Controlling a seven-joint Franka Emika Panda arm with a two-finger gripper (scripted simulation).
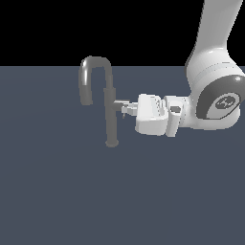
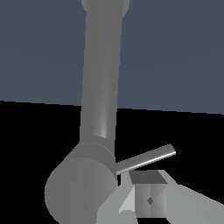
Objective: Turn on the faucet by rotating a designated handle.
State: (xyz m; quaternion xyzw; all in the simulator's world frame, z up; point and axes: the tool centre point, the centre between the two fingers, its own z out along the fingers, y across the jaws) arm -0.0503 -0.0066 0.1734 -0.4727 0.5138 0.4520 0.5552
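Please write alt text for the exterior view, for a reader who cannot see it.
A white robot gripper reaches in from the exterior view's right to the short grey cylinder handle on a tall grey metallic faucet with an upside-down-U spout, standing on a dark grey-blue floor.

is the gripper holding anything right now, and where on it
No, it is holding nothing. The gripper is right at the handle on the faucet, one finger beside the thin lever, but no clamp shows.

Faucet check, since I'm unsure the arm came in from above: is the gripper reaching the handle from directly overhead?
No. The gripper comes in sideways, level with the handle on the faucet stem.
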